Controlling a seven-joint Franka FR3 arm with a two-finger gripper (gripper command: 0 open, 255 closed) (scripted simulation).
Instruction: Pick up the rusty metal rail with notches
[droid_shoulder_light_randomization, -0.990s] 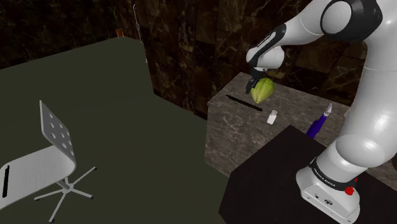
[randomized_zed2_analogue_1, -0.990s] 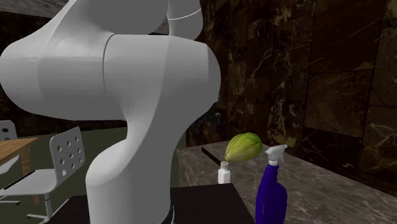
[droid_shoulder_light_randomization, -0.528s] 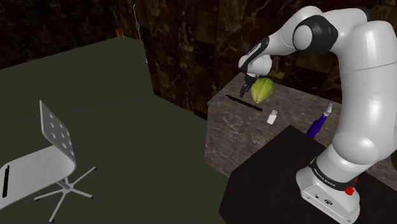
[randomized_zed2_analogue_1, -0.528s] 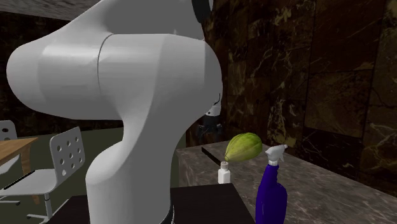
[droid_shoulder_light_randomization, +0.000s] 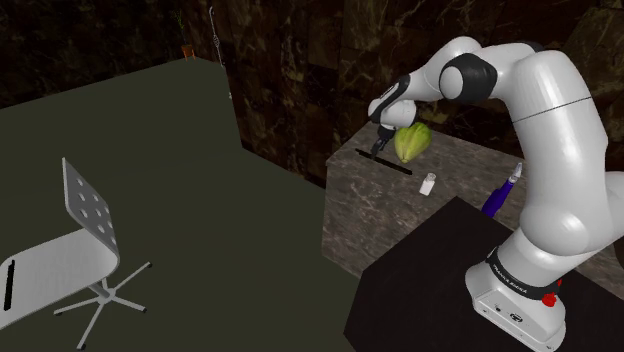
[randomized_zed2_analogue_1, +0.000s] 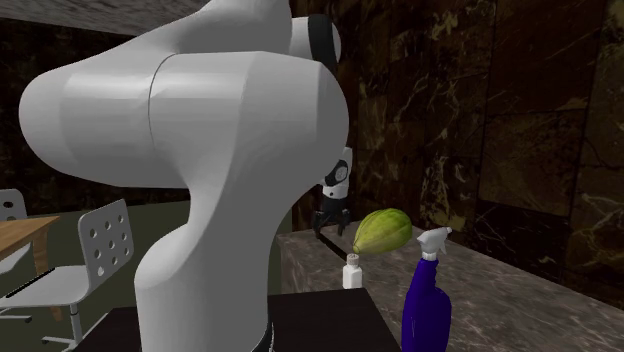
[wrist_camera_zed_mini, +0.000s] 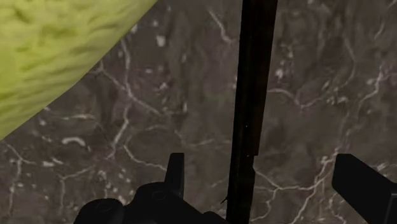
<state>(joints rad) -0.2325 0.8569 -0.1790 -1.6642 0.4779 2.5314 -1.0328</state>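
**Rail** (droid_shoulder_light_randomization: 385, 163) — thin, dark, straight. It lies flat on the marbled bench (droid_shoulder_light_randomization: 372, 210), just beside a green ribbed fruit (droid_shoulder_light_randomization: 412, 142).

**Gripper** (droid_shoulder_light_randomization: 377, 147) — low over the rail's end toward the shoulder view's left. The fingers (wrist_camera_zed_mini: 175, 175) are spread wide and hold nothing.

**Key relation** — in the wrist view the rail runs between the fingers, nearer one of them. Its long axis lies square across their closing line.

**Judged next** — lower straight down, then close.

A dark brown, marble-veined wall (droid_shoulder_light_randomization: 300, 70) rises close behind the tool (droid_shoulder_light_randomization: 378, 144), above the brown marble counter (droid_shoulder_light_randomization: 380, 192). Well apart from the tool, a white swivel chair with a perforated back (droid_shoulder_light_randomization: 82, 238) stands on the dull olive floor (droid_shoulder_light_randomization: 200, 180). The light is dim.
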